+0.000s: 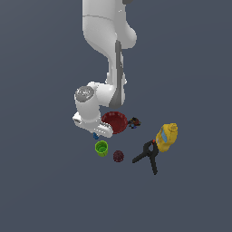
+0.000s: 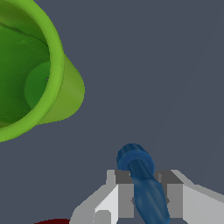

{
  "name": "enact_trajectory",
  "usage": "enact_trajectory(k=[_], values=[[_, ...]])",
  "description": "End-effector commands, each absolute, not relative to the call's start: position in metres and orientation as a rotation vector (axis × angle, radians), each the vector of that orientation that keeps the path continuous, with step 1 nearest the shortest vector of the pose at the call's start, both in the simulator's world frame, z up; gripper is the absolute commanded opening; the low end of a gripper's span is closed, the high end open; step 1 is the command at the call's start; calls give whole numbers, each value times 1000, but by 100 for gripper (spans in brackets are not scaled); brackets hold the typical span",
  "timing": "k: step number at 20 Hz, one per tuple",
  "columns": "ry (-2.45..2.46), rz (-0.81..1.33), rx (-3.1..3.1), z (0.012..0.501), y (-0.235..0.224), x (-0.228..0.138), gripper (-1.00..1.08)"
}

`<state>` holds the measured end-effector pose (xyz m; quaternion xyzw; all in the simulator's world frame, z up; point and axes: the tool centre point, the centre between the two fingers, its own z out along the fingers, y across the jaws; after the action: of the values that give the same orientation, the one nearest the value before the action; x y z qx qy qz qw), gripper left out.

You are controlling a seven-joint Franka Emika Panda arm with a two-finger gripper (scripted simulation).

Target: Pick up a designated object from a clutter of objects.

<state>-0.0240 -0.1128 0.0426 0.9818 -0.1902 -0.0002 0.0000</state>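
The white two-finger gripper (image 2: pixel 143 200) pinches the slim knobbly blue object (image 2: pixel 142 181) at its shaft, near the green plastic cup (image 2: pixel 41 83); it seems light, stiff, perhaps slippery.

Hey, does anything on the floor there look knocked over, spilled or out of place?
Nothing looks spilled or broken. The yellow bottle lies tilted beside the black clamp, rather than upright. The green cup stands open side up. The gripper has the tiny blue object between its fingers.

tiny blue object (image 2: pixel 142 175) | slim, knobbed end | between jaws | near green cup (image 2: pixel 39 74)
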Motion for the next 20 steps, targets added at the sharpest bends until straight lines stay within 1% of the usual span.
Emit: enact_trajectory(k=[1, 5, 10, 20], values=[[-597, 0, 3084, 45, -111, -23, -100], [-597, 0, 3084, 55, -104, -19, -100], [-598, 0, 3084, 81, -88, -9, -100], [-598, 0, 3081, 163, -34, 25, -100]])
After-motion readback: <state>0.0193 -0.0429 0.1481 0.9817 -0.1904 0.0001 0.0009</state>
